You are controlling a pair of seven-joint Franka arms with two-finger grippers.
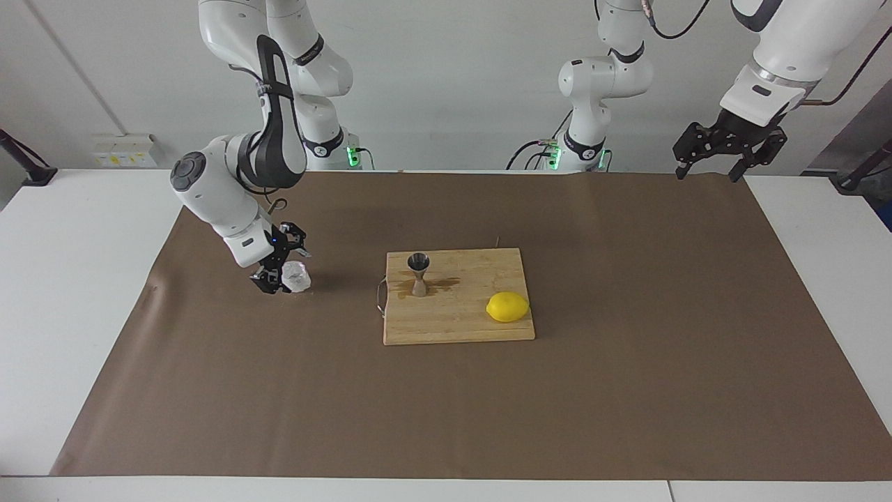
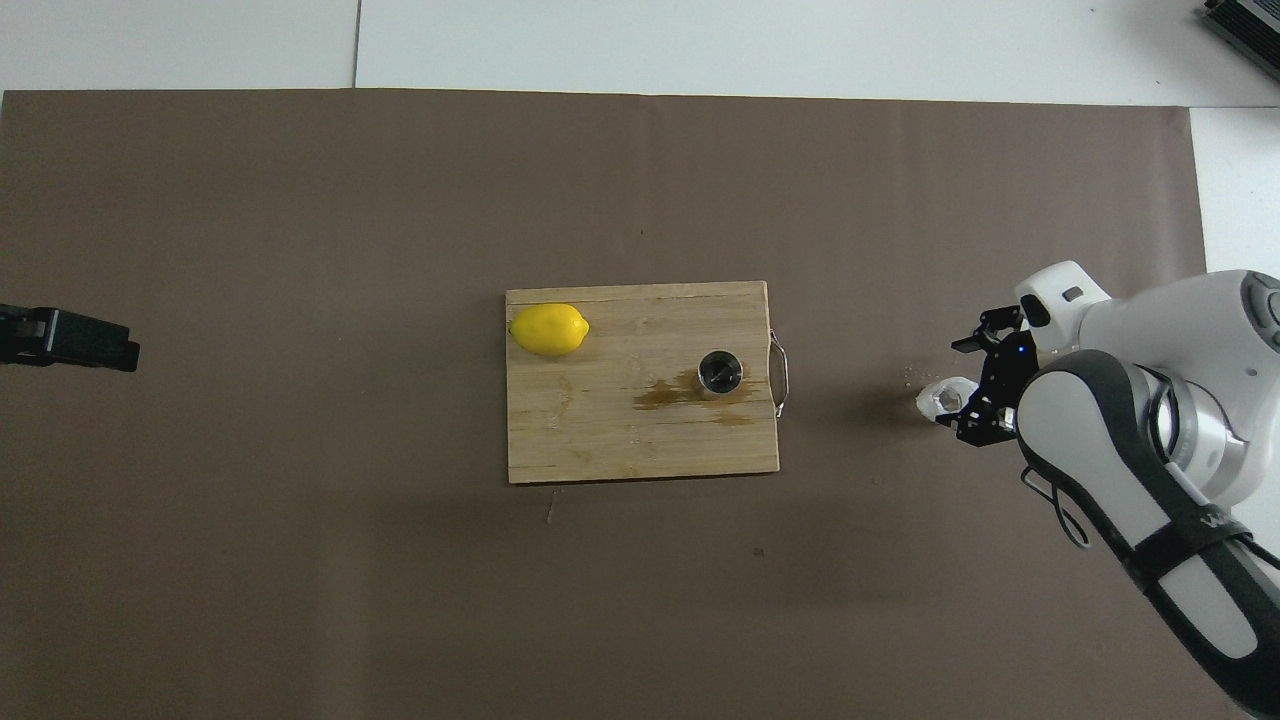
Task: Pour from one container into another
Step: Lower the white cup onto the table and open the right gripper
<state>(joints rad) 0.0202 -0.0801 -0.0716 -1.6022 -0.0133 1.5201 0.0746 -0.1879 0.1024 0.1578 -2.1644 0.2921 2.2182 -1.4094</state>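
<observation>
The clear glass tumbler stands on the brown paper, beside the board toward the right arm's end. My right gripper is open just beside it, with its fingers spread and nothing between them. The steel jigger stands upright on the wooden cutting board, next to a brown wet patch. My left gripper waits open, raised over the paper's edge at the left arm's end.
A yellow lemon lies on the board's corner toward the left arm's end. The board's metal handle faces the tumbler. Brown paper covers most of the white table.
</observation>
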